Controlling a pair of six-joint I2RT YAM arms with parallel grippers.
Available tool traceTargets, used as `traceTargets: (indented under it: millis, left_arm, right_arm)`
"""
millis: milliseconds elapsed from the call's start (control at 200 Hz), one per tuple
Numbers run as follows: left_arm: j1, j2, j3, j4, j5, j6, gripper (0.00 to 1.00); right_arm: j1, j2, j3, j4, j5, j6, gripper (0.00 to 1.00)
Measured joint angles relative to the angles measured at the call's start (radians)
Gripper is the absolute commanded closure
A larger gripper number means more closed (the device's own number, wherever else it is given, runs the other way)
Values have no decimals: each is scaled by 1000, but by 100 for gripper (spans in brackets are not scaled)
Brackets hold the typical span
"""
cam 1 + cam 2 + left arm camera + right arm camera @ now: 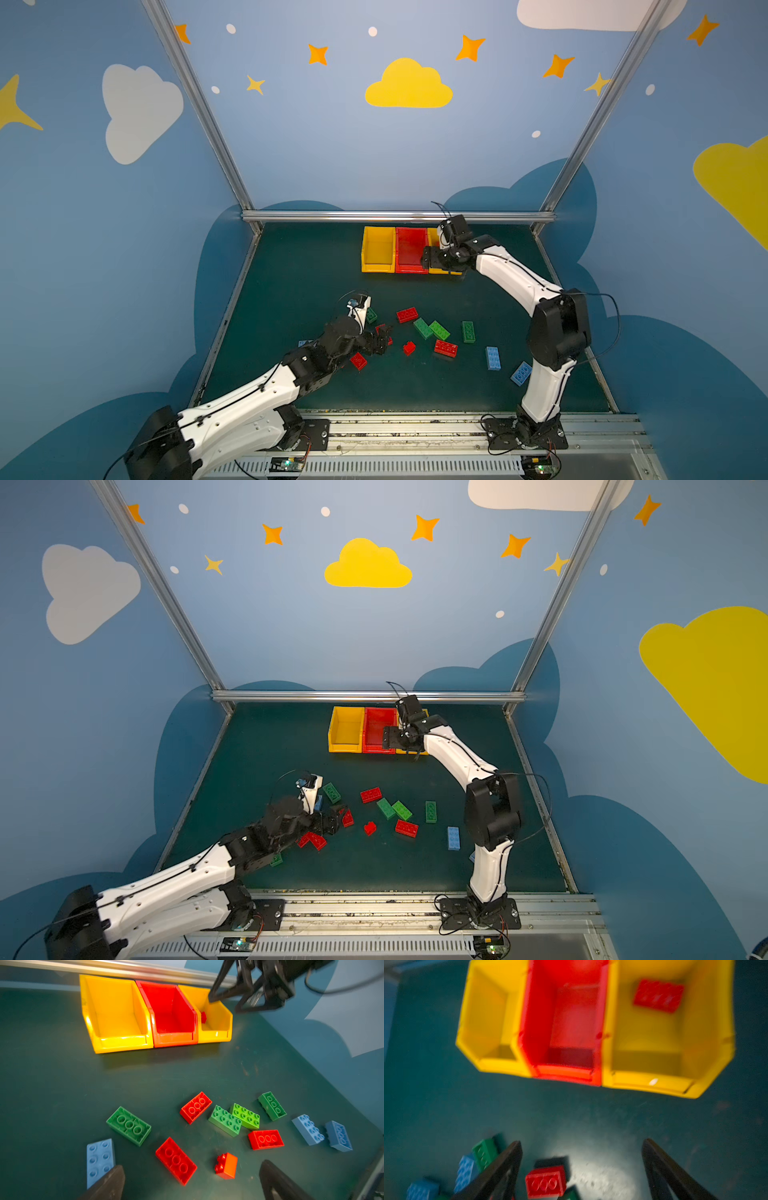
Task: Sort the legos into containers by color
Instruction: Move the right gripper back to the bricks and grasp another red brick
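1. The legos look like the usual hard plastic bricks: light, stiff and not fragile. The side walls are smooth though, so I'd guess a sloppy pinch lets one squirt out.
2. Best hold, I reckon, is across the short width with the pads flat on the two long walls. The big red brick [176, 1160] lies hollow side up, so that should work fine. The small red brick [226, 1165] is tipped on its side and probably wants a centred, gentler squeeze.
3. The loose bricks are scattered mid-bench [291, 270] toward the near edge, with reds, greens and light blues all mixed. A dark green brick [225, 1121] touches a lime green brick [246, 1115]. A light blue brick [100, 1159] lies just beside one left finger.
4. Three bins stand touching in a row along the bench's far edge. The yellow bin [220, 1028] nearest the right edge has one red 2x4 [658, 995] in it. The red bin [174, 1040] in the middle and the other yellow bin [116, 1043] look empty. The right wrist view is blurry, so I wouldn't swear to the red one.
5. The left pincer [381, 340] is spread wide and holds nothing, low over the big red brick. The right pincer [581, 1141] hangs above the bin row, jaws apart and empty.
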Motion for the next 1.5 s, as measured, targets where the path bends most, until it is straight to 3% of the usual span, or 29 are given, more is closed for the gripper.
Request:
traceTargets:
  millis: [205,475,871,1156,1502]
  left_arm:
    - [-27,-245,-77,-122,-53,-64,0]
    - [-29,-449,-140,-227,-95,-134,0]
    - [-29,-491,-165,-282,-119,-171,0]
    - [-29,-490,-170,-280,-126,-171,0]
    - [-29,-483,-172,-273,-141,-166,0]
  right_arm:
    - [121,-29,-223,23,-48,-21,10]
    - [200,10,-201,18,-34,-45,9]
    - [284,164,-111,-33,44,-62,9]
    - [292,191,-108,-50,87,-39,21]
    - [282,206,-84,-66,107,-16,21]
